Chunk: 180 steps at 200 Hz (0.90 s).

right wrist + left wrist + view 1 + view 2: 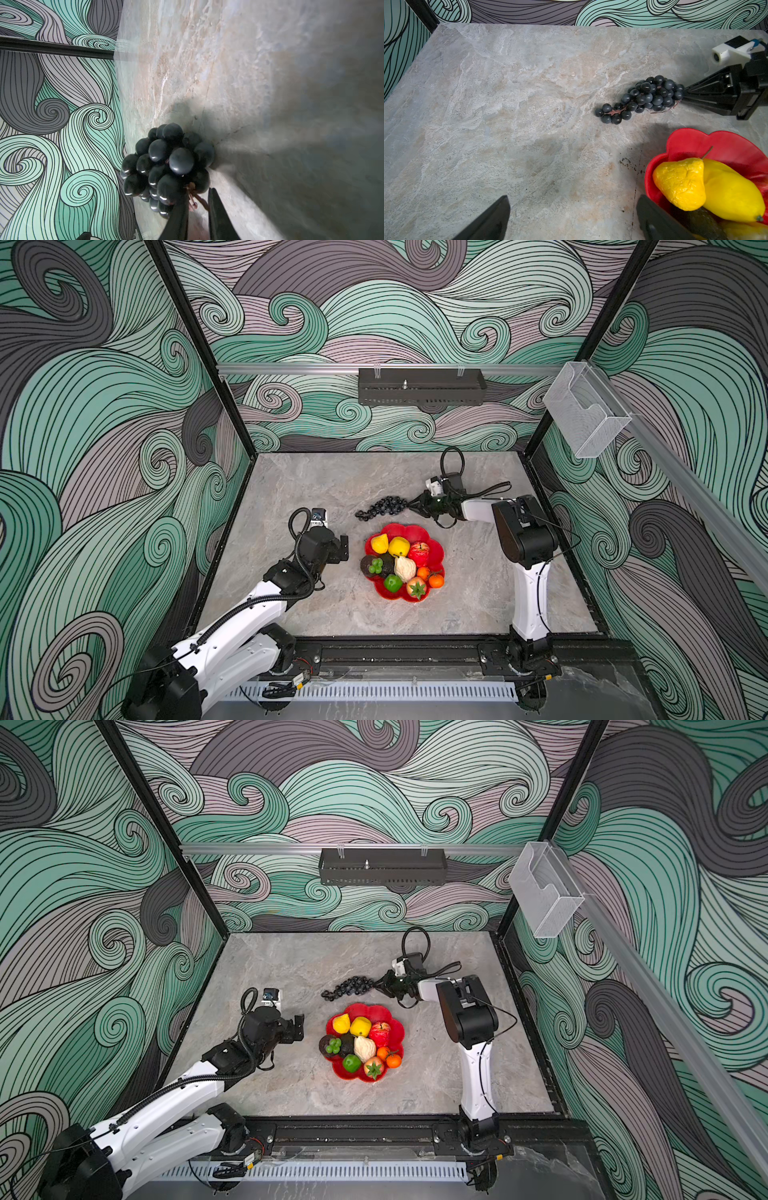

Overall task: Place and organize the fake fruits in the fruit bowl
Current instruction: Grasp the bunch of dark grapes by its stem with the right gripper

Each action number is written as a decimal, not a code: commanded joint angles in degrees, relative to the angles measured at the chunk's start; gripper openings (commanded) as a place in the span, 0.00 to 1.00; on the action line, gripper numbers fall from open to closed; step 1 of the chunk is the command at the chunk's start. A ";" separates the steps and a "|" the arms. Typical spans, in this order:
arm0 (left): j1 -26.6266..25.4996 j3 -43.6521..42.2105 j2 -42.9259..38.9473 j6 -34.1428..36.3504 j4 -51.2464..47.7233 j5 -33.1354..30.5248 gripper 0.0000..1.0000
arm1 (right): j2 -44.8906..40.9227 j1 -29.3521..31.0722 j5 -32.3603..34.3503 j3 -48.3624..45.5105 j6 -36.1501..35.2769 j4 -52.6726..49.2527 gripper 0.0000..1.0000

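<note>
Clearly the coming move turns on the grape bunch [380,508], the only one of the fake fruits outside the fruit bowl [415,532]. It lies on the table [332,472], directly in front of the right hand [411,502]. Its long axis runs straight away from this hand: the thick end with the stem [194,202] is nearest, and the thin tail is farthest. The bowl, with the other fake fruits [405,568] inside, sits near this hand, on the side toward the arm bases, so I judge the carry will be short and sideways. The right hand is much nearer to the bunch. The left hand [574,201] stands wide and empty just beside the bowl, with the grapes well ahead of it and off to its right. The right hand is narrow, with the stem between its fingers [178,212], but I cannot tell if they already pinch it, because a small gap shows in the right wrist view. In that view the thick end hides the tail and the table is blurred. In the left wrist view the bowl is cut off at the edge.
</note>
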 commanded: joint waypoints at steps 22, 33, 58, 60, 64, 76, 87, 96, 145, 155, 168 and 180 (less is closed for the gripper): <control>0.37 1.03 -0.54 -0.25 -0.35 -1.27 0.97 | 0.70 1.15 0.43 2.65 -3.14 -0.90 0.16; 0.40 1.03 -0.41 -0.25 -0.31 -1.30 0.97 | 0.69 1.39 0.83 3.10 -3.73 -1.65 0.15; 0.38 1.20 -0.10 -0.16 -0.41 -1.42 0.97 | 1.10 1.69 1.76 4.45 -4.91 -3.55 0.14; 0.38 1.20 -0.10 -0.16 -0.39 -1.43 0.97 | 1.12 1.69 1.85 4.54 -4.90 -3.57 0.14; 0.36 1.20 -0.10 -0.19 -0.37 -1.42 0.97 | 1.19 1.70 1.99 4.66 -4.87 -3.65 0.14; 0.40 1.12 -0.18 -0.17 -0.37 -1.42 0.97 | 1.54 1.62 2.55 5.09 -4.81 -4.01 0.15; 0.37 1.14 -0.19 -0.15 -0.41 -1.42 0.97 | 1.84 1.39 3.10 5.28 -4.54 -4.11 0.16; 0.39 1.12 -0.18 -0.16 -0.39 -1.42 0.97 | 1.99 1.29 3.44 5.29 -4.13 -3.95 0.18; 0.41 1.20 -0.28 -0.12 -0.50 -1.32 0.97 | 2.97 0.33 2.99 4.07 -1.00 -0.50 0.22; 0.35 1.20 -0.28 -0.16 -0.50 -1.29 0.97 | 2.98 0.37 3.29 3.94 -1.08 -0.58 0.22; 0.41 1.20 -0.19 -0.11 -0.41 -1.25 0.97 | 2.90 0.37 3.46 3.79 -1.09 -0.22 0.22; 0.34 1.20 -0.04 -0.08 -0.41 -1.16 0.97 | 2.72 0.35 3.66 3.54 -1.00 0.32 0.22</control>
